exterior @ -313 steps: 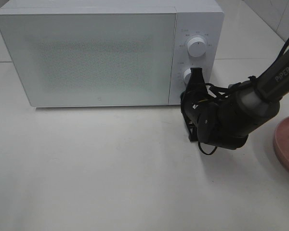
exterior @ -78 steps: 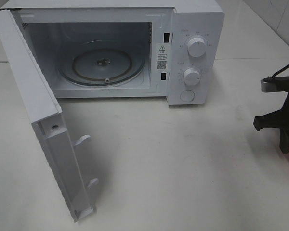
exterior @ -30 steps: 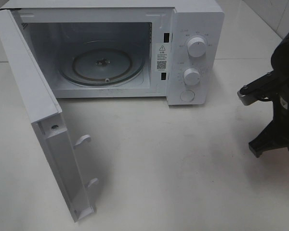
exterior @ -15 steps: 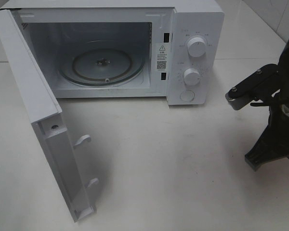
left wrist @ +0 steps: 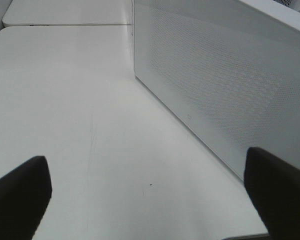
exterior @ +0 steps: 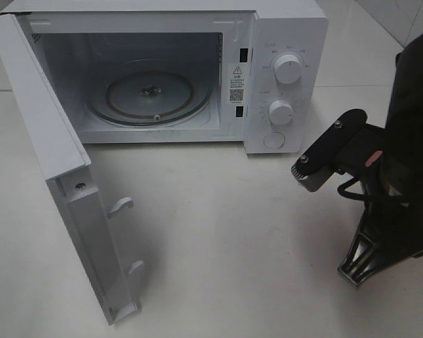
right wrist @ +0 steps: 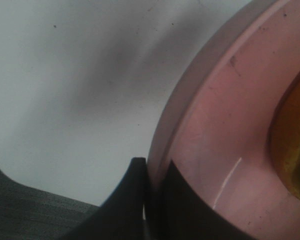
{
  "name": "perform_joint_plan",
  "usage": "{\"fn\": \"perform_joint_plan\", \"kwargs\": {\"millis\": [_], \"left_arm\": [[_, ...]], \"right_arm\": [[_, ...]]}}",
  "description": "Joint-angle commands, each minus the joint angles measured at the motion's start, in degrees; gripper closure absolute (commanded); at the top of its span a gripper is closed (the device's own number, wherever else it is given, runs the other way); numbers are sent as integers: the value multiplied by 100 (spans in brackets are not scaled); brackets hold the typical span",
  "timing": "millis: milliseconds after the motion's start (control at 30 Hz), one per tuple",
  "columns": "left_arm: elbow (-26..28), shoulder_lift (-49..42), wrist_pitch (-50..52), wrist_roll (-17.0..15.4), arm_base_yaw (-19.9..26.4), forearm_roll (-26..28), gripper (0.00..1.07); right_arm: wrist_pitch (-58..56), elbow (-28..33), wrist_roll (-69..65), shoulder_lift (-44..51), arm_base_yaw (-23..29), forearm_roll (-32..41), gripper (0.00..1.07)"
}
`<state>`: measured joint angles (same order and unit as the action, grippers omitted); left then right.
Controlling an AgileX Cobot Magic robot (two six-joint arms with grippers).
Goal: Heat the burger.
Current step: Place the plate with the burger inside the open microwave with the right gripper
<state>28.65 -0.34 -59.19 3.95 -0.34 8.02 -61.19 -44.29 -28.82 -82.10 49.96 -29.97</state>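
Observation:
In the right wrist view my right gripper [right wrist: 155,192] is shut on the rim of a pink plate [right wrist: 215,125], one dark finger on each side of the rim. A sliver of the golden-brown burger [right wrist: 292,140] shows on the plate at the frame's edge. From the high camera, the right arm [exterior: 395,176] fills the right side and hides both plate and burger. The white microwave [exterior: 285,42] stands at the back with its door [exterior: 49,141] swung wide open and the glass turntable [exterior: 151,91] bare. My left gripper [left wrist: 150,200] is open beside the door's outer face [left wrist: 225,90].
The open door juts toward the table's front on the left. Two knobs [exterior: 287,69] and a round button sit on the microwave's right panel. White tabletop [exterior: 218,225] lies between the arm and the door.
The right arm has moved left and closer to the high camera, looming larger over the table. The microwave, shut in the oldest frame, stands open. Left gripper unchanged.

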Motion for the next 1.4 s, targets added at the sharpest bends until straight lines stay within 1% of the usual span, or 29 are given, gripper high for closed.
{"fn": "perform_joint_plan", "kwargs": {"millis": [33, 67, 133, 167, 200, 233, 267, 333, 367, 433, 467, 500, 733, 800, 933, 1167, 1400], "left_arm": [[-23, -120, 29, -29, -23, 23, 7], [-23, -120, 29, -29, -23, 23, 7], [-23, -120, 29, -29, -23, 23, 7], [-23, -120, 29, -29, -23, 23, 7], [-23, -120, 29, -29, -23, 23, 7], [-23, -120, 29, -29, -23, 23, 7], [-23, -120, 29, -29, -23, 23, 7], [-23, -120, 29, -29, -23, 23, 7], [-23, -120, 29, -29, -23, 23, 7], [-23, -120, 29, -29, -23, 23, 7], [-23, -120, 29, -29, -23, 23, 7], [-23, -120, 29, -29, -23, 23, 7], [-23, -120, 29, -29, -23, 23, 7], [-23, -120, 29, -29, -23, 23, 7], [-23, -120, 29, -29, -23, 23, 7], [-23, -120, 29, -29, -23, 23, 7], [-23, -120, 29, -29, -23, 23, 7]], "right_arm": [[-321, 17, -138, 74, 275, -304, 107], [-372, 17, -160, 74, 424, -304, 107], [-395, 17, -166, 74, 481, -304, 107], [-435, 17, -206, 74, 642, -304, 107], [-435, 17, -206, 74, 642, -304, 107], [-476, 17, -229, 74, 791, -304, 107], [-476, 17, -229, 74, 791, -304, 107], [-539, 17, -286, 74, 1014, -304, 107], [-539, 17, -286, 74, 1014, -304, 107], [-579, 17, -292, 74, 1203, -304, 107], [-579, 17, -292, 74, 1203, -304, 107], [-607, 17, -309, 74, 1346, -304, 107], [-670, 17, -309, 74, 1644, -327, 107], [-670, 17, -281, 74, 1770, -430, 107], [-665, 17, -23, 74, 1891, -481, 107], [-613, 17, 309, 74, 1891, -665, 107], [-246, 17, 968, 74, 1891, -745, 107]]}}
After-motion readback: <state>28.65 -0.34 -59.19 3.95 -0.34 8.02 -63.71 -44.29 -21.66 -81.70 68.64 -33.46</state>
